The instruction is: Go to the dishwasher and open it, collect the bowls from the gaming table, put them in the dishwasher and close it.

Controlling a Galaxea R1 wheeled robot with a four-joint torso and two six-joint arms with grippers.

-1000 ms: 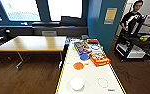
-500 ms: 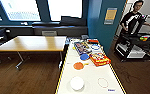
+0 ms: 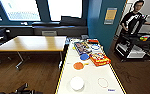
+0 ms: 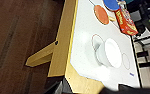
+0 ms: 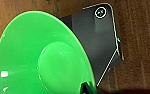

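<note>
On the long white table [image 3: 91, 75], a white bowl [image 3: 77, 83] is seen at the near end, with an orange bowl [image 3: 78, 65] and a blue bowl [image 3: 84, 57] further along, just beside a red game box [image 3: 99, 59]. A wooden table [image 3: 32, 43] stands to the left, and a person [image 3: 132, 18] is seen by a cart at the far right.

In the right wrist view, a green bowl [image 5: 38, 57] is shown very close, over the wood floor [image 5: 141, 37] and the robot's dark base. It appears to be carried by the right claw, but the fingers are not made out, so how far that claw is open cannot be told. In the left wrist view, the white bowl [image 4: 108, 53] is seen near the table's corner; the left claw's fingers are not made out either, and their state cannot be told.

The step in hand is judged to be collecting the bowls. It would be done well if the left arm were brought down over the white bowl's rim, with the table edge kept clear of the arm. The green bowl should be kept level and away from the table while the reach is made. A light plastic bowl is likely to slide if nudged, so the rim should be closed on squarely.
</note>
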